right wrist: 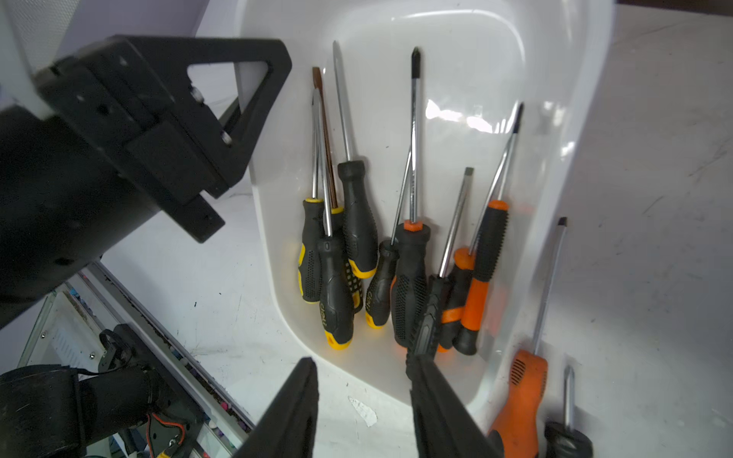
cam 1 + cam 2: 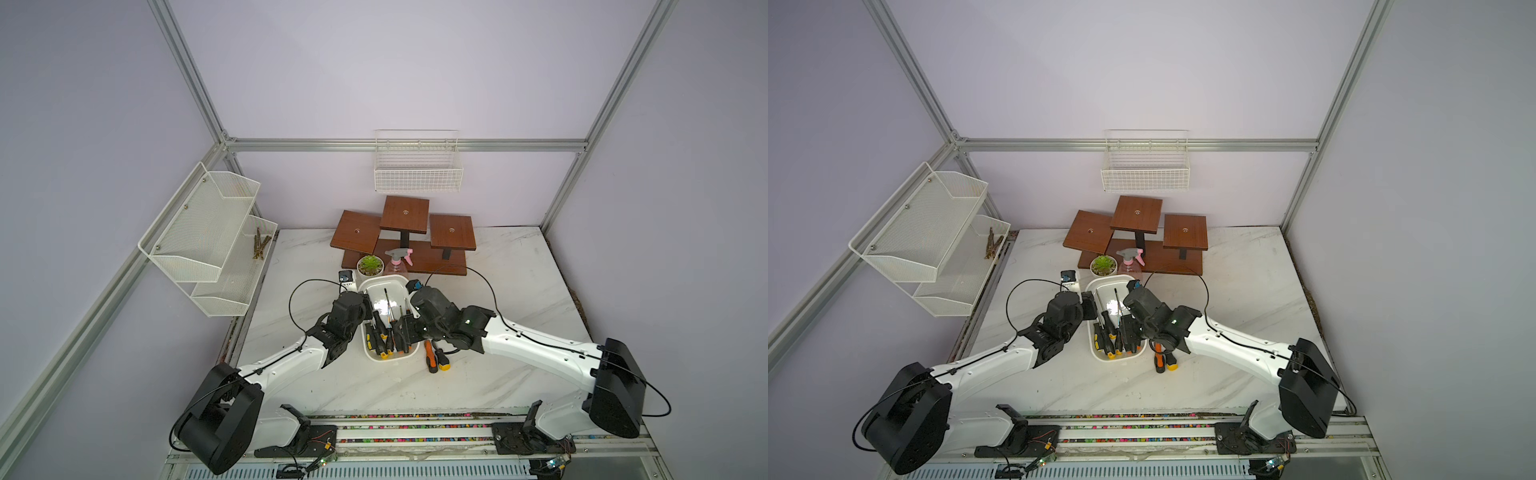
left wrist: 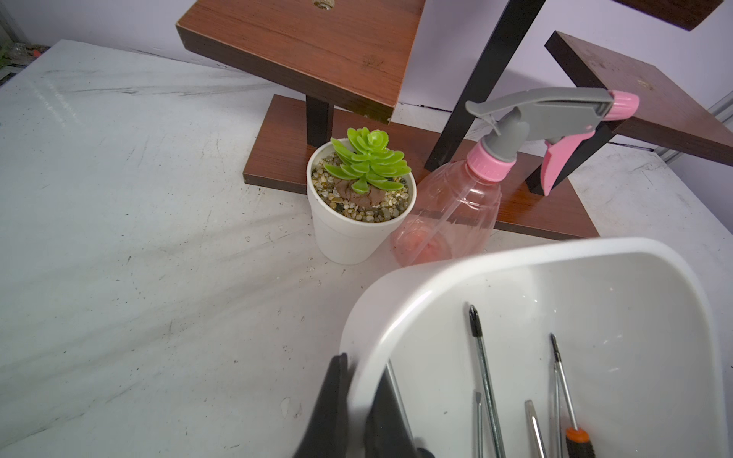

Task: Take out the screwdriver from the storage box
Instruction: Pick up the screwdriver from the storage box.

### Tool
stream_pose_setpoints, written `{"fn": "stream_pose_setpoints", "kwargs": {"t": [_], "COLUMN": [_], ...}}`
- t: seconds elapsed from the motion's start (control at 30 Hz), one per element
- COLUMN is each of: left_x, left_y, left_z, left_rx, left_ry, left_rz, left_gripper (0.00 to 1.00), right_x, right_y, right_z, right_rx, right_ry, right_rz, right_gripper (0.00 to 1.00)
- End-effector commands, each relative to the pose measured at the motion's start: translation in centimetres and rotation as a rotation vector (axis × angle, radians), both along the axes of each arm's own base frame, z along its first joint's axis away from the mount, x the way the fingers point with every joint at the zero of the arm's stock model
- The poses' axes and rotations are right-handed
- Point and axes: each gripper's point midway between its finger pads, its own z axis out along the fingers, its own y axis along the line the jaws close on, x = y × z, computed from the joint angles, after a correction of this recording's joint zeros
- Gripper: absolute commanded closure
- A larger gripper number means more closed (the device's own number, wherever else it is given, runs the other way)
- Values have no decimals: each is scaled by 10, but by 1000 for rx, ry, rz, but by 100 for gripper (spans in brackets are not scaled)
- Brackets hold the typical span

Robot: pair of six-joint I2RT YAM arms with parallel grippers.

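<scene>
Plastic, glossy white and round-cornered, forms the storage box [image 2: 397,293] on the marble-veined worktop [image 2: 536,278]; screwdrivers [image 1: 410,277] with ribbed black, yellow and orange grips crowd its near end, and two loose screwdrivers [image 1: 519,396] lie just outside. Left claw [image 3: 359,396] pinches its wall; right claw [image 1: 361,368] gapes empty above the handles.

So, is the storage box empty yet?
Not empty. The storage box holds several screwdrivers, handles bunched at one end; two more lie outside on the table.
</scene>
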Motion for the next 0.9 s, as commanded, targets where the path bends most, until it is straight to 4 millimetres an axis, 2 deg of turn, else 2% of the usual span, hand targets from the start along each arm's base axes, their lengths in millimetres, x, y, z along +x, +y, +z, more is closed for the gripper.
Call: {"fn": "stream_pose_setpoints", "kwargs": {"t": [0.0, 0.2, 0.33, 0.87], "left_x": [2, 2, 2, 2], "left_y": [-8, -8, -8, -8], "left_z": [4, 4, 4, 4], "left_rx": [-16, -16, -14, -14], "left_ry": [-16, -17, -16, -14], "left_rz": [-22, -22, -22, -20], "left_gripper": [100, 100, 100, 100], "right_x": [3, 2, 2, -7], "right_y": [29, 49, 53, 58], "right_z": [-4, -35, -52, -82], "right_rx": [58, 38, 13, -39], "right_ry": [12, 66, 87, 129], "right_rz": [36, 74, 87, 133], "right_gripper": [56, 52, 51, 52]}}
